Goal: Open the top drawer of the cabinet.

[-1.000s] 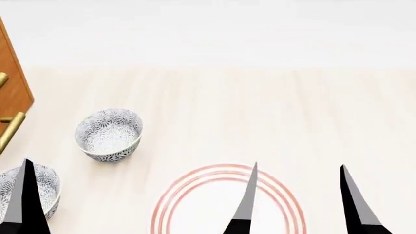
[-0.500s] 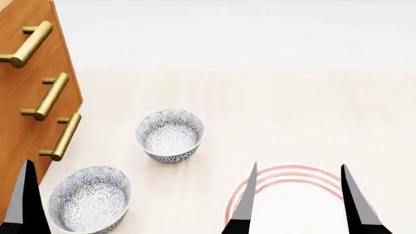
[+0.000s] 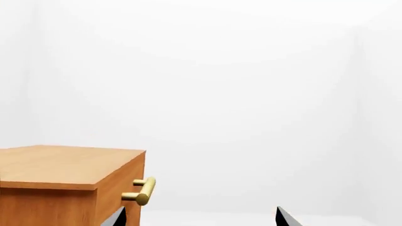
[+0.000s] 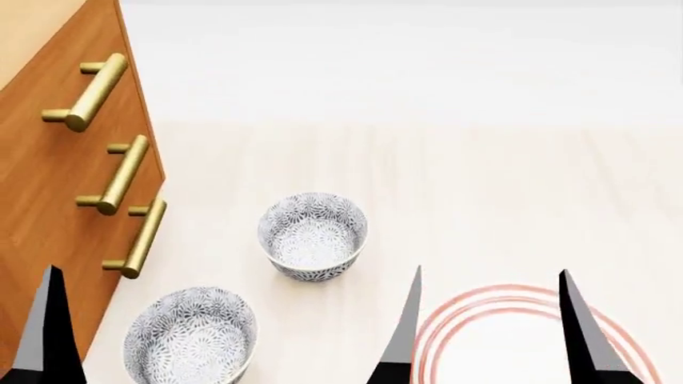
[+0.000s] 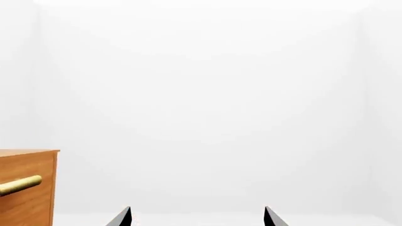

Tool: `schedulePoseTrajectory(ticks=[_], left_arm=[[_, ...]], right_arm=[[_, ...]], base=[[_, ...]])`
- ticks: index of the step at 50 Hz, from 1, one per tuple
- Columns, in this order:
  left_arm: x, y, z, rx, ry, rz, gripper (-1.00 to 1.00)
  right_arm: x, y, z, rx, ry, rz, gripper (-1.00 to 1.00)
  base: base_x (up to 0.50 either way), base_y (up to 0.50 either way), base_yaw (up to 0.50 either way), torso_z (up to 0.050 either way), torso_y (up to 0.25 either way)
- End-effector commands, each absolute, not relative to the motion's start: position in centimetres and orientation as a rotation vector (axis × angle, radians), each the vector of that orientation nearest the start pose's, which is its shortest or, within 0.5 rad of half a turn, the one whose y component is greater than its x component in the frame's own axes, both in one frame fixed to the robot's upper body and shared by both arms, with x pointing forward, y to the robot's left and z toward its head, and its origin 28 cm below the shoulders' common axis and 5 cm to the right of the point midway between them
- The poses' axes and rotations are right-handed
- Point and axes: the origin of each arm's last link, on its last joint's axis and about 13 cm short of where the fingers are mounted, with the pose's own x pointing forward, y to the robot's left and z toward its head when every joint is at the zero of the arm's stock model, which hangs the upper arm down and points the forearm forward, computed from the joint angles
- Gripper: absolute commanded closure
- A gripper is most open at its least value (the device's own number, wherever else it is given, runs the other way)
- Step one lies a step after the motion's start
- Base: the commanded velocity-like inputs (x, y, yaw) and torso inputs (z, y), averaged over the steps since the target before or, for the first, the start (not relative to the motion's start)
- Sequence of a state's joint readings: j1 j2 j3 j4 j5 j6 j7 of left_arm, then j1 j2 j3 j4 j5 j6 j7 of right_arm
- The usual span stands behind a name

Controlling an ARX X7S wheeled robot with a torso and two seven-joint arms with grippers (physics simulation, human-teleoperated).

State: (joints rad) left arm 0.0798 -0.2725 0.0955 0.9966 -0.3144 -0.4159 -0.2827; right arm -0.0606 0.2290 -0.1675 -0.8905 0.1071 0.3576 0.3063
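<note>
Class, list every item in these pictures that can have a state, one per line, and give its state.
top drawer: closed, handle untouched
cabinet: upright, all three drawers shut
far bowl: upright, empty
near bowl: upright, empty
plate: flat, empty
left pincer: open, holding nothing
right pincer: open, holding nothing

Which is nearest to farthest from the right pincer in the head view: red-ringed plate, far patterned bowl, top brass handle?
1. Red-ringed white plate, directly under the right pincer.
2. Farther blue-patterned bowl, to its left.
3. Top drawer's brass bar handle, far left on the orange-brown cabinet.
</note>
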Motion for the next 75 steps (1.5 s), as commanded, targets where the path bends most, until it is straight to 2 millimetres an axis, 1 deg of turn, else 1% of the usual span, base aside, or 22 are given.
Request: schedulePoseTrajectory(ticks=[1,23,24,25,26,27,33,45,54,58,66,69,72,75], left_arm=[[14.5,20.3,16.6,-0.08,-0.425,-0.101,-1.0],[14.4,20.2,16.6,-0.068,-0.425,-0.126,-1.0],[17.4,20.7,15.2,0.205,-0.315,-0.121,-1.0],[18.7,19.5,16.3,0.349,-0.347,-0.114,-1.0],[20.5,20.4,19.3,0.448,-0.502,0.034,-1.0],[20.9,20.4,20.4,0.453,-0.557,0.049,-1.0],[21.1,20.3,20.8,0.457,-0.563,0.05,-1.0],[22.1,20.2,20.7,0.498,-0.551,0.057,-1.0],[23.2,20.2,20.6,0.614,-0.544,0.066,-1.0],[24.0,20.1,20.8,0.678,-0.535,0.076,-1.0],[25.1,20.3,21.0,0.753,-0.499,0.093,-1.0],[25.6,20.3,20.9,0.793,-0.475,0.099,-1.0],[26.0,20.2,20.2,0.873,-0.46,0.087,-1.0],[26.3,20.1,20.0,0.9,-0.456,0.085,-1.0]], right_arm=[[16.0,-9.0,15.3,-0.007,-0.444,-0.011,-1.0],[15.9,-9.0,15.6,-0.009,-0.453,-0.007,-1.0],[16.1,-8.6,15.2,-0.006,-0.438,0.02,-1.0],[16.1,-8.6,15.3,-0.006,-0.439,0.02,-1.0],[16.1,-8.6,15.2,-0.006,-0.439,0.02,-1.0],[16.1,-8.6,15.3,-0.006,-0.439,0.021,-1.0],[16.1,-8.6,15.3,-0.006,-0.439,0.022,-1.0],[16.1,-8.6,15.3,-0.005,-0.44,0.024,-1.0],[16.1,-8.7,15.4,-0.003,-0.443,0.023,-1.0],[16.0,-8.7,15.4,-0.002,-0.444,0.023,-1.0],[16.0,-8.7,15.5,-0.001,-0.445,0.023,-1.0],[16.0,-8.7,15.5,-0.002,-0.446,0.024,-1.0],[16.0,-8.7,15.5,0.0,-0.444,0.024,-1.0],[16.0,-8.7,15.5,0.0,-0.448,0.024,-1.0]], base=[[0.0,0.0,0.0,0.05,0.0],[0.0,0.0,0.0,0.05,0.0],[0.0,0.0,0.0,0.0,0.0],[0.0,0.0,0.0,0.0,0.0],[0.0,0.0,0.0,0.0,0.0],[0.0,0.0,0.0,0.0,0.0],[0.0,0.0,0.0,0.0,0.0],[0.0,0.0,0.0,0.0,0.0],[0.0,0.0,0.0,0.0,0.0],[0.0,0.0,0.0,0.0,0.0],[0.0,0.0,0.0,0.0,0.0],[0.0,0.0,0.0,0.0,0.0],[0.0,0.0,0.0,0.0,0.0],[0.0,0.0,0.0,0.0,0.0]])
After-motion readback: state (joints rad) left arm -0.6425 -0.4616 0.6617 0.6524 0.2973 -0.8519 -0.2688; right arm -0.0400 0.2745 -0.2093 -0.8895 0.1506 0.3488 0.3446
